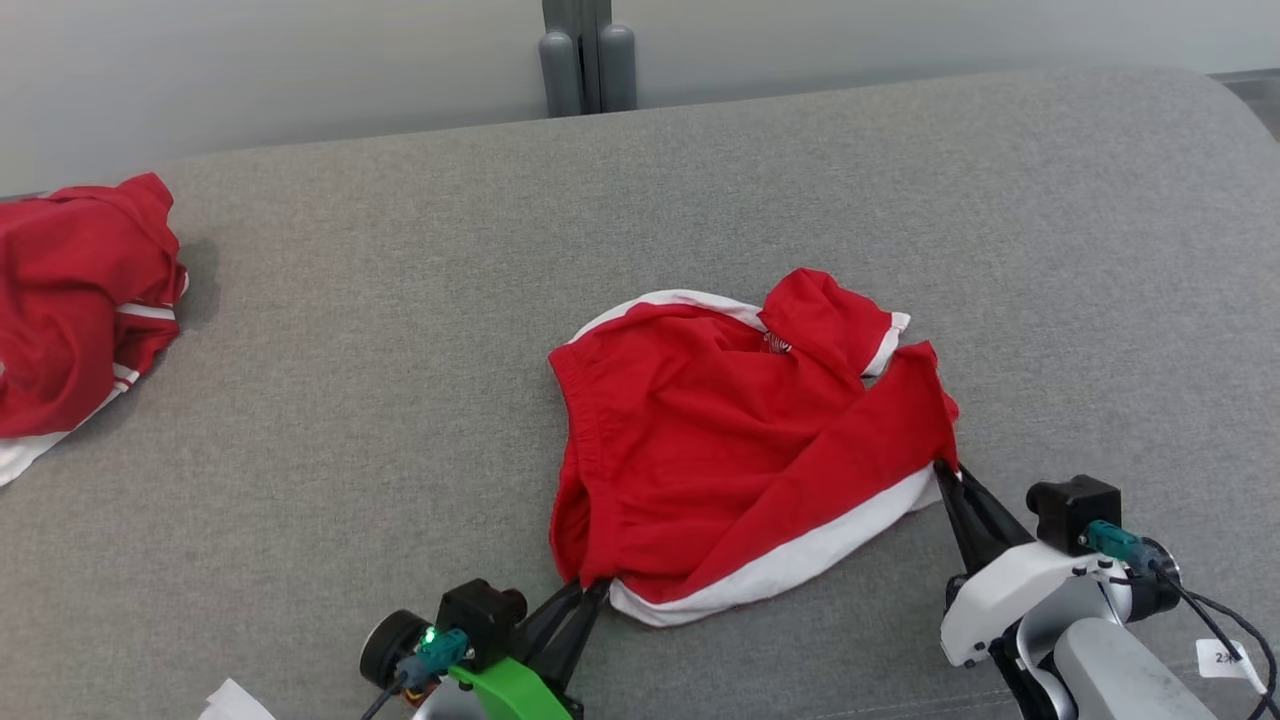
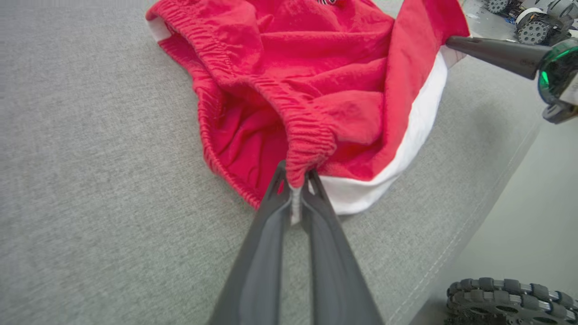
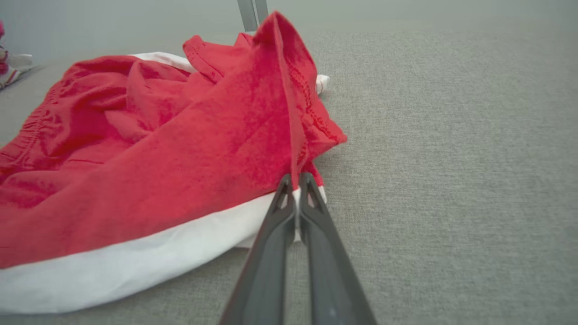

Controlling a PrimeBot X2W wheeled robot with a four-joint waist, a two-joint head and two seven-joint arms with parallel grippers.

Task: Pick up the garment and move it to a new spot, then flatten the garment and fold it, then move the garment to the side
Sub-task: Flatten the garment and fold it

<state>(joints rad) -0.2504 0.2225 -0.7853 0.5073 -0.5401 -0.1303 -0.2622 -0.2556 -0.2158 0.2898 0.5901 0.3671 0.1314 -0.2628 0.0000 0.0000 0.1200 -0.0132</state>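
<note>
The grey cushioned surface (image 1: 400, 420) spreads wide. The red garment (image 1: 720, 440), trimmed in white, lies crumpled on it, in the middle near the front edge. A second red garment (image 1: 70, 300) sits well apart at the far left. The left gripper (image 1: 595, 584) has its fingers (image 2: 266, 234) pinched tight on the elastic waistband corner, and the right gripper (image 1: 941, 466) is clamped on the hem corner by the white band. Holding two separate corners looks chosen so the cloth hangs spread when lifted to its new spot
</note>
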